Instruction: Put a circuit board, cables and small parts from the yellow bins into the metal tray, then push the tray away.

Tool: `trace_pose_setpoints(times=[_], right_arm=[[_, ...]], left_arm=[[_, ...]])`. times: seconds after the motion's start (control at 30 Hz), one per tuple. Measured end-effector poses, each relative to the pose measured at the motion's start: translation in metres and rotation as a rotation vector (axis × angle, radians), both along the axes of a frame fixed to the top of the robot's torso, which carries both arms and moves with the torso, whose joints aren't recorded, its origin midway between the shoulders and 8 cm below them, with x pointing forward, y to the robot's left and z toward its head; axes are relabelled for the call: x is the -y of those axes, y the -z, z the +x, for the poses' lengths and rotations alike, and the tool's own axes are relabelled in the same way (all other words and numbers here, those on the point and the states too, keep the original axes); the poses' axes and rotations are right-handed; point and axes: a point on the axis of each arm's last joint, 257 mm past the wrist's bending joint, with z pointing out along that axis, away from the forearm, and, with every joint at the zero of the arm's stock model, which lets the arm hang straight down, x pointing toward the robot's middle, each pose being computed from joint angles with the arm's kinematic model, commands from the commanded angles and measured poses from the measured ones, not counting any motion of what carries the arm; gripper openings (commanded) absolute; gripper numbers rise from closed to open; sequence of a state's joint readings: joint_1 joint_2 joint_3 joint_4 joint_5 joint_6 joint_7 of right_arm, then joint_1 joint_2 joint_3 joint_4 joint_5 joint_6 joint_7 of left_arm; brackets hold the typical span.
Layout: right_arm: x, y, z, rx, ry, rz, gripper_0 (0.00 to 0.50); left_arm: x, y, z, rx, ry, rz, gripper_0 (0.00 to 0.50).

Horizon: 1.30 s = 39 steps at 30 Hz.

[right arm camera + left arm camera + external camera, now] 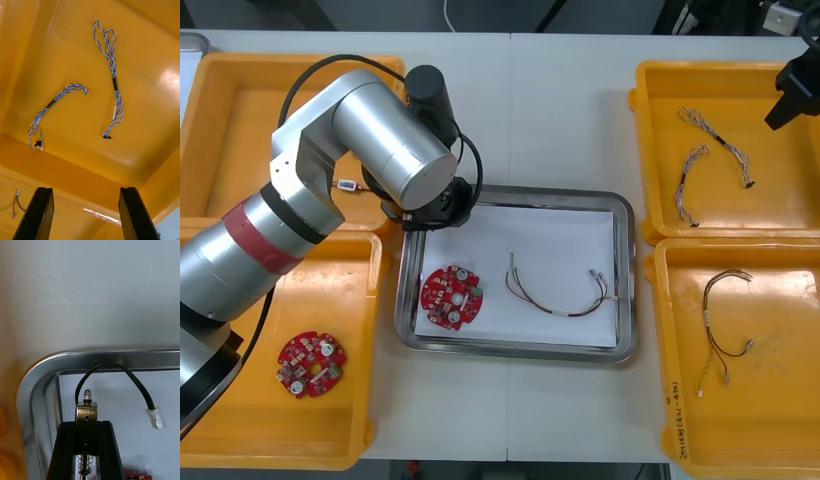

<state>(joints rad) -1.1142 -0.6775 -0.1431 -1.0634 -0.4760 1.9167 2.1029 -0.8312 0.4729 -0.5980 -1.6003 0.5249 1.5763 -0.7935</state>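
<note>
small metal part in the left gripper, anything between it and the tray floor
Nothing visible. The left gripper, shut on the small metal part, hangs over the far left corner of the metal tray, where the white floor is bare; the circuit board and cable lie away from it. The right gripper hangs over a yellow bin.

We note the far left corner of the metal tray (520,191) hidden under the left arm (380,140); the right gripper (786,104) cut by the view's edge; the base of the small metal part (87,413) hidden between fingers (66,444).

Table (520,110) carries yellow bins (780,205) and metal tray (540,230).
</note>
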Motion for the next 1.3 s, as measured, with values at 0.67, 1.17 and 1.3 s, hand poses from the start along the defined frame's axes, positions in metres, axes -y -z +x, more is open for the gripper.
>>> trace_pose_setpoints(times=[0.67, 1.17, 1.3], right_arm=[[0.02, 0.011, 0.036, 0.058, -0.051, -0.035, 0.5], [0.021, 0.007, 0.053, 0.058, -0.014, -0.016, 0.5], [0.025, 0.005, 0.054, 0.065, -0.009, -0.031, 0.5]], left_arm=[[0.007, -0.002, -0.005, -0.009, -0.068, -0.058, 0.5], [0.008, -0.03, -0.033, -0.023, -0.062, -0.04, 0.5], [-0.003, -0.048, -0.032, -0.026, -0.09, -0.073, 0.5]])
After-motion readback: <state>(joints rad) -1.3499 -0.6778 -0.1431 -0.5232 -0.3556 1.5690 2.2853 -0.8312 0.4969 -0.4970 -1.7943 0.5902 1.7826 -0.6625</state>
